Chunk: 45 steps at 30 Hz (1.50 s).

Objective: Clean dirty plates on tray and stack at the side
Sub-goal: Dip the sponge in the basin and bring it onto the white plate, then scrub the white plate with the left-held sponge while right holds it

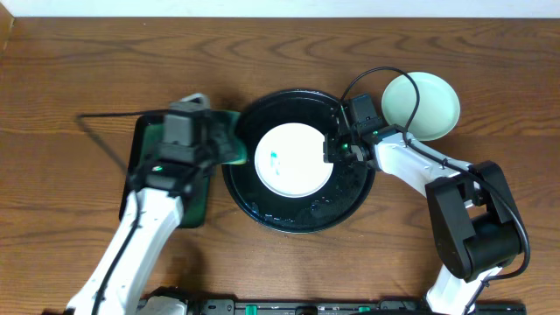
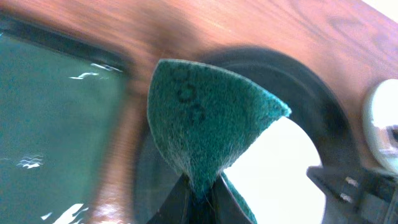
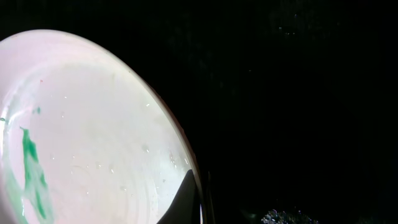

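A white plate (image 1: pixel 294 160) with a small teal smear lies in the round black tray (image 1: pixel 262 210). My right gripper (image 1: pixel 333 150) is shut on the plate's right rim; in the right wrist view one finger (image 3: pixel 189 199) lies over the rim of the plate (image 3: pixel 93 137), whose green smear is at the left. My left gripper (image 1: pixel 214 140) is shut on a folded green scouring pad (image 2: pixel 205 124) and holds it over the tray's left rim, just left of the plate (image 2: pixel 280 168). A pale mint plate (image 1: pixel 421 105) lies on the table at the upper right.
A rectangular dark-green tray (image 1: pixel 140 171) lies left of the black tray, under my left arm; it also shows in the left wrist view (image 2: pixel 56 124). A black cable (image 1: pixel 96 131) runs over the table at the left. The right arm's base (image 1: pixel 388 306) stands at the lower right.
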### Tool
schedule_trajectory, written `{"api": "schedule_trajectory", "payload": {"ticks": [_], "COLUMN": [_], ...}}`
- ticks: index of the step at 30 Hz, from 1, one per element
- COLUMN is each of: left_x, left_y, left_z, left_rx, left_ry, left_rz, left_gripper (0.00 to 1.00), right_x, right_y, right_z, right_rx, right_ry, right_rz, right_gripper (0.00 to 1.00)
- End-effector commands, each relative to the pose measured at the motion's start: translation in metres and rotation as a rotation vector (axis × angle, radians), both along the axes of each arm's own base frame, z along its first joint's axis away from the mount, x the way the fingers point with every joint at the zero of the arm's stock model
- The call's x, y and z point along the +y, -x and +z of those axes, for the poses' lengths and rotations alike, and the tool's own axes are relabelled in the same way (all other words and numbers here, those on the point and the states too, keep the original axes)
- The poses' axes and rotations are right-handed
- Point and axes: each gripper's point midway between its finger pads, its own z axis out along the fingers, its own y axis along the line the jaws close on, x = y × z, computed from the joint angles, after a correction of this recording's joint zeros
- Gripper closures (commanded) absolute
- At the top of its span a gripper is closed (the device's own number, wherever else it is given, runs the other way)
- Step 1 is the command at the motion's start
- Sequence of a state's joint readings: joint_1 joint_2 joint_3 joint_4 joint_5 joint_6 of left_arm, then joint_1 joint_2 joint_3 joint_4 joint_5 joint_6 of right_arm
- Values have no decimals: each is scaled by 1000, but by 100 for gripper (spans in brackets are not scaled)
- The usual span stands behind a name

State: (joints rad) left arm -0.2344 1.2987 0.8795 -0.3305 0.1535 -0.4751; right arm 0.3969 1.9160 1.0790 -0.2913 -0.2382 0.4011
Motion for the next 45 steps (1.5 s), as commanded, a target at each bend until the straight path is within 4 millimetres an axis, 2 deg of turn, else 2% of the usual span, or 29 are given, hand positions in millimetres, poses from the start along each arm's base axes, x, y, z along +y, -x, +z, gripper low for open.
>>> {"api": "schedule_trajectory", "payload": {"ticks": [1, 7, 10, 16, 20, 23, 25, 28, 32, 34, 36, 38, 41, 42, 43, 45], "left_x": [-42, -95, -114, -116, -94, -55, -33, -14, -6, -16, -37, -70, -136, -150, -158, -162], "left_y": [-5, -10, -9, -20, -23, -22, -22, -25, -29, -30, -29, -26, -11, -7, -5, -6], "left_z": [-5, -41, -61, -100, -123, -128, -122, -109, -86, -77, -72, -68, -61, -59, -59, -67], "left_rx": [9, 35, 46, 18, 29, 28, 12, -21, -72, -91, -99, -104, -88, -75, -59, -35], "left_ry": [63, 75, 55, -92, -238, -449, -584, -739, -797, -729, -610, -443, -104, -20, 37, 59], "left_rz": [-71, -168, -204, -129, -69, 2, 31, 33, 46, 23, -45, -157, -364, -386, -384, -356], "left_gripper": [93, 93, 93, 93, 93, 93, 93, 93, 93, 93, 92, 93, 92, 93, 92, 93], "right_x": [-9, -9, -9, -12, -15, -17, -18, -18, -18, -18, -18, -18, -18, -18, -18, -18], "right_y": [15, 16, 16, 18, 21, 20, 20, 20, 21, 21, 21, 21, 21, 21, 21, 21], "right_z": [-30, -30, -30, -31, -33, -34, -34, -34, -34, -34, -34, -34, -34, -34, -34, -34], "right_rx": [72, 79, 79, 86, 97, 93, 94, 94, 97, 97, 97, 97, 96, 96, 96, 96], "right_ry": [67, 70, 70, 81, 97, 111, 114, 114, 116, 116, 115, 115, 115, 115, 115, 115], "right_rz": [-13, -13, -13, -16, -19, -25, -26, -26, -26, -26, -26, -26, -26, -26, -26, -26], "right_gripper": [99, 99, 99, 99, 99, 99, 99, 99, 99, 99, 99, 99, 99, 99, 99, 99]}}
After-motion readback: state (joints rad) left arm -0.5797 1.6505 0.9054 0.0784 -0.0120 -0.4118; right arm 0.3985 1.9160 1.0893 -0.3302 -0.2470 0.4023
